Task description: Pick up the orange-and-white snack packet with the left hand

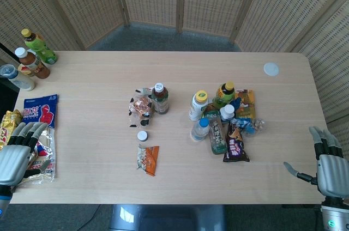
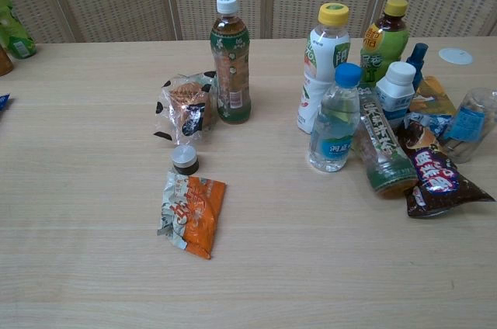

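Observation:
The orange-and-white snack packet (image 1: 147, 159) (image 2: 192, 213) lies flat near the table's front edge, just below a small white-capped jar (image 1: 142, 135) (image 2: 185, 160). My left hand (image 1: 18, 152) hovers at the table's left front corner, far to the left of the packet, fingers apart and holding nothing, over a clear bag. My right hand (image 1: 329, 163) is at the right front corner, fingers spread and empty. Neither hand shows in the chest view.
A blue-and-red snack bag (image 1: 41, 112) and yellow packet (image 1: 9, 123) lie by the left hand. Bottles (image 1: 30, 59) stand at the back left. A tea bottle (image 1: 160, 98) and wrapped pastry (image 1: 141, 108) sit mid-table; a cluster of bottles and packets (image 1: 223, 122) lies right of centre.

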You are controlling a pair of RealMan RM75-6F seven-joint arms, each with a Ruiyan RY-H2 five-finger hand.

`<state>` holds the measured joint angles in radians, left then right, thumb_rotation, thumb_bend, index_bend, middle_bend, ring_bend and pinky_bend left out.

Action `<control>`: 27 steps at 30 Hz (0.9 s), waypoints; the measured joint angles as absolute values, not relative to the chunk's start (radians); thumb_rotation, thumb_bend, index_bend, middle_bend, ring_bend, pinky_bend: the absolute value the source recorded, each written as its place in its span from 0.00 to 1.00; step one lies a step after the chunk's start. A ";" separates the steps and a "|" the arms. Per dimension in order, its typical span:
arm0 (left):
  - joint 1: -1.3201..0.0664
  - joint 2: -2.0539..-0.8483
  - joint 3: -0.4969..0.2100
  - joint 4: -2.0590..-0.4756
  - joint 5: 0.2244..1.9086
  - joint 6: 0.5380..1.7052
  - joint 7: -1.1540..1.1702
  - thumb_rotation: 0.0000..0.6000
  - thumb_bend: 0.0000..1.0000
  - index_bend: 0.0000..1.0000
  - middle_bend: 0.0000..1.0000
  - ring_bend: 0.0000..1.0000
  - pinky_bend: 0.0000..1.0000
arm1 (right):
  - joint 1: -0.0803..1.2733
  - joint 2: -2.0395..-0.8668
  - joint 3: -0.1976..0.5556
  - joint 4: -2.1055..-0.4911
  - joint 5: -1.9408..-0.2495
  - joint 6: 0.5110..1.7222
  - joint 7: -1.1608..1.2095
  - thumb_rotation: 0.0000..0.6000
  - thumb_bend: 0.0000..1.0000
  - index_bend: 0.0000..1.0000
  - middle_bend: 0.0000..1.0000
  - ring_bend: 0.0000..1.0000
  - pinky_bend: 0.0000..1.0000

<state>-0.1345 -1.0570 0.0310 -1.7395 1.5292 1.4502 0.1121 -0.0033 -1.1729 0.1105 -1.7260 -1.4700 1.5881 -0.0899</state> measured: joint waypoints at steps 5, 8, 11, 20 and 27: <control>-0.135 -1.057 0.025 -1.741 1.537 1.451 0.113 1.00 0.26 0.00 0.00 0.00 0.00 | -0.011 -1.167 0.107 -1.729 -1.476 1.601 -0.086 0.65 0.15 0.00 0.00 0.00 0.00; -0.137 -1.056 0.023 -1.741 1.543 1.451 0.108 1.00 0.26 0.00 0.00 0.00 0.00 | -0.017 -1.165 0.105 -1.730 -1.480 1.610 -0.083 0.65 0.15 0.00 0.00 0.00 0.00; -0.146 -1.054 0.020 -1.739 1.552 1.440 0.105 1.00 0.26 0.00 0.00 0.00 0.00 | -0.025 -1.162 0.102 -1.732 -1.482 1.621 -0.079 0.65 0.15 0.00 0.00 0.00 0.00; -0.243 -1.057 0.015 -1.746 1.604 1.300 0.111 1.00 0.26 0.00 0.00 0.00 0.00 | -0.033 -1.153 0.100 -1.745 -1.494 1.636 -0.086 0.65 0.15 0.00 0.00 0.00 0.00; -0.355 -1.081 0.011 -1.781 1.622 1.126 0.161 1.00 0.26 0.00 0.00 0.00 0.00 | -0.048 -1.137 0.100 -1.757 -1.491 1.654 -0.091 0.65 0.15 0.00 0.00 0.00 0.00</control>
<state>-0.3547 -1.0812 0.0107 -1.7806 1.6216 1.1258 0.1613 -0.0477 -1.1367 0.0996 -1.7568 -1.4910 1.6541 -0.0905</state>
